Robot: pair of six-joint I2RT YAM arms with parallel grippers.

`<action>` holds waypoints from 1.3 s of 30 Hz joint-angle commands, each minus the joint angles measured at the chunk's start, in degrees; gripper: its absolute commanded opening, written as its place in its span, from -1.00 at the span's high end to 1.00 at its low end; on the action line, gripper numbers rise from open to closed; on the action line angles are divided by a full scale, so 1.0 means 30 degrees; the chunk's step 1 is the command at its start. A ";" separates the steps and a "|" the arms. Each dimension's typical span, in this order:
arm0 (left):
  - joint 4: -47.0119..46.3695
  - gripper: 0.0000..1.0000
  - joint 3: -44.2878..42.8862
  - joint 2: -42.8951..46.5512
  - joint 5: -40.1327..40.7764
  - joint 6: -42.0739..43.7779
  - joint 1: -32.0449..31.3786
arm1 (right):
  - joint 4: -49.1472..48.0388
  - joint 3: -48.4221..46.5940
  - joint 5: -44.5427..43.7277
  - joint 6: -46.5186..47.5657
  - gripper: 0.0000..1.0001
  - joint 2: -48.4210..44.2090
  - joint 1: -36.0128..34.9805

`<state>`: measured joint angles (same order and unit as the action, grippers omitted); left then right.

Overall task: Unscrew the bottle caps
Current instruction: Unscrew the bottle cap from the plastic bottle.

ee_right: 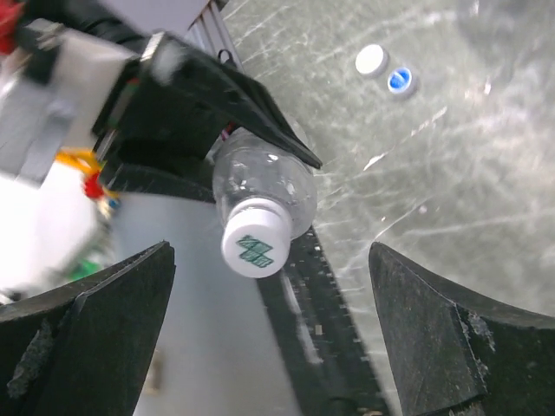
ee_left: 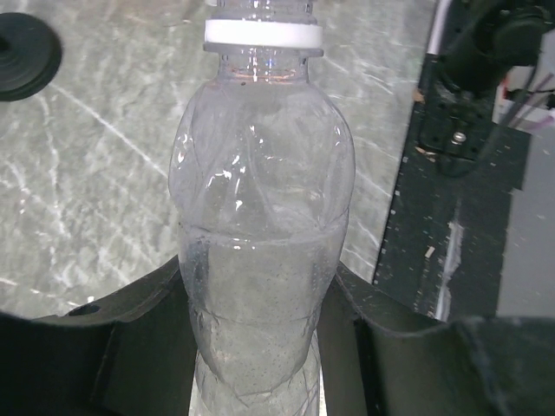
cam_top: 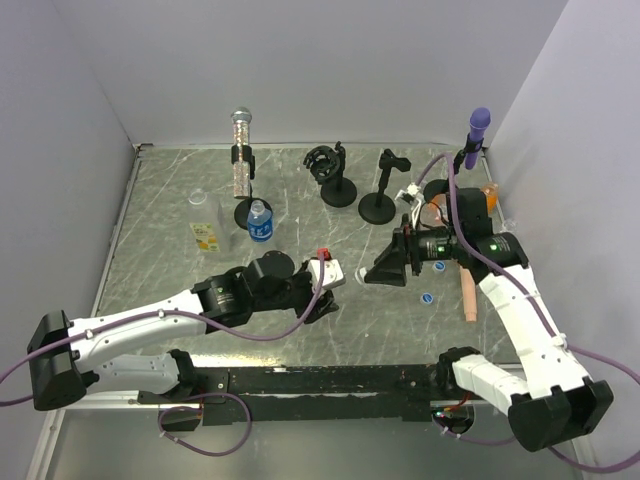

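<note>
Two arms meet near the middle of the table (cam_top: pixel 150 200) in the overhead view: the left gripper (cam_top: pixel 328 290) carries a clear bottle lying sideways, and the right gripper (cam_top: pixel 385 265) faces it from just beside, jaws spread. A loose blue cap (cam_top: pixel 427 297) lies on the table near the right arm, while the blue-labelled bottle (cam_top: pixel 260 222) stands further back with its blue cap seemingly on. From the left wrist, the clear bottle (ee_left: pixel 260 260) fills the frame, clamped at its lower body between the left gripper's fingers (ee_left: pixel 130 338), part full of liquid, with a white collar (ee_left: pixel 263 35) at the neck. From the right wrist, the bottle's white cap (ee_right: pixel 254 247), marked with a green pattern, points at the camera and sits in the gap between the right gripper's fingers (ee_right: pixel 95 338), which stand wide apart and touch nothing. A white loose cap (ee_right: pixel 371 59) and a blue one (ee_right: pixel 399 81) rest side by side on the table beyond. By my reading, a couple of caps are already off, this one is still seated and waiting to be gripped and turned, and at least the blue-labelled bottle remains.
</note>
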<state>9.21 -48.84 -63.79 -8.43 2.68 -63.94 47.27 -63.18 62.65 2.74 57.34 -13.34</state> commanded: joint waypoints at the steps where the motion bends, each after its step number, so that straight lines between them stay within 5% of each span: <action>1: -0.1167 0.28 -0.0594 -0.0474 0.1372 -0.0131 -0.0014 | -0.1751 0.0405 -0.1107 -0.4050 -0.98 0.0075 0.0053; 17: -0.1254 0.28 -0.0917 -0.0944 0.1666 -0.0248 -0.0014 | -0.0287 -0.0561 -0.0933 -0.2878 -0.13 0.1774 -0.0855; 23: -0.1079 0.29 -0.0947 -0.0915 0.1638 -0.0131 -0.0014 | 0.0531 -0.1438 -0.1545 -0.1243 0.51 0.1980 -0.1409; 27: -0.0377 0.28 -0.0946 -0.0856 0.0177 0.0629 -0.0043 | 0.3659 -0.3310 0.0702 0.5572 0.64 0.2652 -0.2317; 32: -0.0170 0.27 -0.0596 -0.0096 -0.1935 0.1187 0.0015 | 1.0723 -0.6068 -0.0133 1.9887 0.65 0.4294 -0.5154; 39: 0.0064 0.27 0.0136 0.0871 -0.1879 0.1305 0.0161 | 0.5607 -0.3872 -0.3979 2.3314 0.57 0.1690 -0.6158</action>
<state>13.34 -48.62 -63.70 -11.99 5.39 -63.79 69.58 -76.27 53.30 59.37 66.61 -30.76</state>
